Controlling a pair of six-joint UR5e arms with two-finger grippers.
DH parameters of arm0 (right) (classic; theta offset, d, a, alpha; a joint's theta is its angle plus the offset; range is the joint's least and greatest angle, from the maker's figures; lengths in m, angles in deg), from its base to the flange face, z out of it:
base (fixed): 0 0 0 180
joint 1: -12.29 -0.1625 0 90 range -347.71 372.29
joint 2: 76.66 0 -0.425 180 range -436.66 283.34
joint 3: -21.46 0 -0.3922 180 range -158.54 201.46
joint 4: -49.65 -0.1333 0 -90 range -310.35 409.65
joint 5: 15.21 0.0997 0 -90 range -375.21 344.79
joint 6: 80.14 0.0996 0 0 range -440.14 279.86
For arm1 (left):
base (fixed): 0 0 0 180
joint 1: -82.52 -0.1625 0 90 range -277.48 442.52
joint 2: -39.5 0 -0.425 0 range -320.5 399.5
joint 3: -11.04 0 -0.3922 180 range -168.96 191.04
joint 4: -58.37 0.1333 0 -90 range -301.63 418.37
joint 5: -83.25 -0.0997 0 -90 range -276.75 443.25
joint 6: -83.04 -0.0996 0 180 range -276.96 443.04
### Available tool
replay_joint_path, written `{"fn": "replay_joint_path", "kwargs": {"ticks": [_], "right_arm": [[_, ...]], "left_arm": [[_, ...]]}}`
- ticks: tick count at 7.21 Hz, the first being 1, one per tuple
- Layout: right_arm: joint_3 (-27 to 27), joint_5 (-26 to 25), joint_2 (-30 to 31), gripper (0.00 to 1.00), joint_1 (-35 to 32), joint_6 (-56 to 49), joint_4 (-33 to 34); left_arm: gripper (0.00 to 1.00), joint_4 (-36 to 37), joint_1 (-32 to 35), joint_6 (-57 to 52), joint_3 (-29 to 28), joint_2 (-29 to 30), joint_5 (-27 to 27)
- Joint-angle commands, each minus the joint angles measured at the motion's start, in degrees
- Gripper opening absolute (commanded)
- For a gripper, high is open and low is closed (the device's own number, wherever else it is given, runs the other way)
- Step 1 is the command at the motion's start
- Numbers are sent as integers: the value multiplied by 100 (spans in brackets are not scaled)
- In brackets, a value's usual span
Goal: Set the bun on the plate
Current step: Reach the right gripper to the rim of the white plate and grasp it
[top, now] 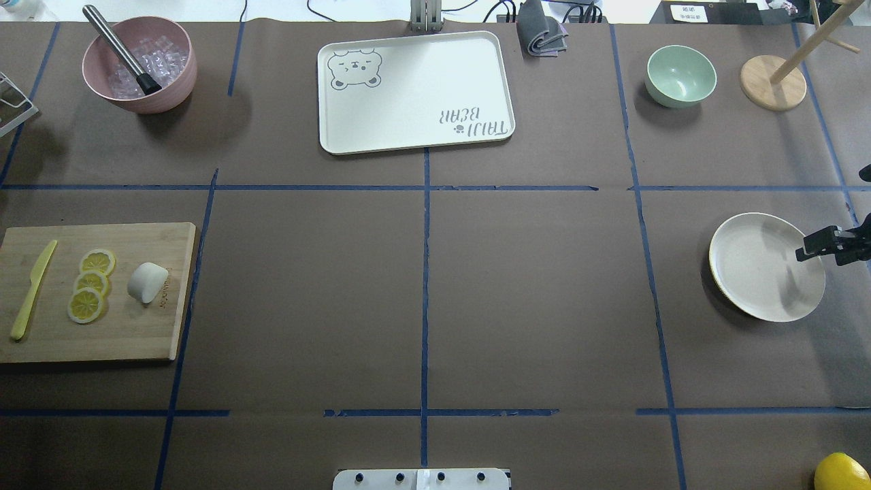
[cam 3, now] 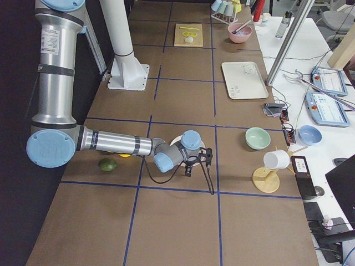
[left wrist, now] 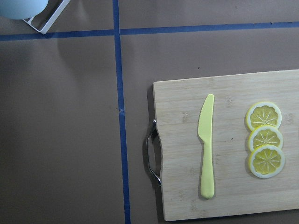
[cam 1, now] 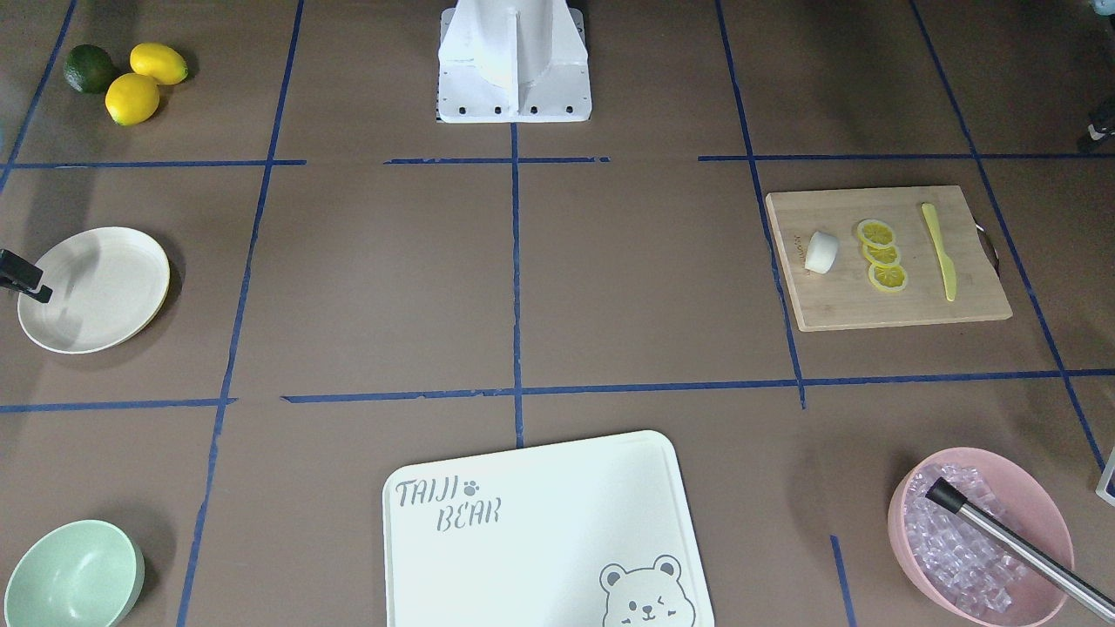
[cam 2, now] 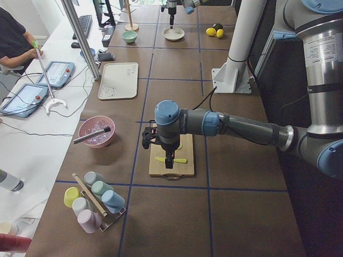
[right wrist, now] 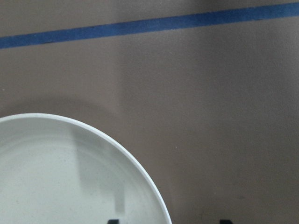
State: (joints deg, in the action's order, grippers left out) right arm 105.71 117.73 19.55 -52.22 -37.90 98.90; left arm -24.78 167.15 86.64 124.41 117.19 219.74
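The white bun (top: 148, 282) (cam 1: 821, 252) lies on a wooden cutting board (top: 136, 333) at my left, beside three lemon slices (top: 90, 286). The cream plate (top: 752, 272) (cam 1: 100, 292) sits far off at my right with nothing on it. My right gripper (top: 806, 248) (cam 1: 35, 287) hovers over the plate's outer rim. In the right wrist view its fingertips (right wrist: 113, 220) stand apart, open, with the plate (right wrist: 60, 177) below. My left gripper (cam 2: 168, 159) hangs above the board; it is open. The left wrist view shows the board (left wrist: 233, 196) but not the bun.
A yellow knife (top: 33, 289) lies on the board's outer side. A bear-printed white board (top: 415, 92), a pink bowl of ice (top: 139, 64), a mint-green bowl (top: 680, 75) and a wooden stand (top: 772, 82) line the far edge. Lemons (cam 1: 144, 83) sit near the plate.
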Motion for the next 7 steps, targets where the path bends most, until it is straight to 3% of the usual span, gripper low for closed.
{"fn": "replay_joint_path", "kwargs": {"ticks": [1, 2, 4, 6, 7], "right_arm": [[-5, 143, 12, 8, 35, 3, -4], [4, 170, 12, 1, 35, 3, -4], [179, 520, 12, 0, 17, 21, -4], [958, 829, -258, 0, 8, 1409, 84], [1032, 908, -643, 0, 17, 2123, 67]], "left_arm": [[100, 0, 0, 0, 28, 0, 0], [100, 0, 0, 0, 28, 0, 0], [100, 18, 0, 0, 115, 0, 0], [100, 27, 0, 0, 168, 0, 0], [100, 35, 0, 0, 168, 0, 0]]}}
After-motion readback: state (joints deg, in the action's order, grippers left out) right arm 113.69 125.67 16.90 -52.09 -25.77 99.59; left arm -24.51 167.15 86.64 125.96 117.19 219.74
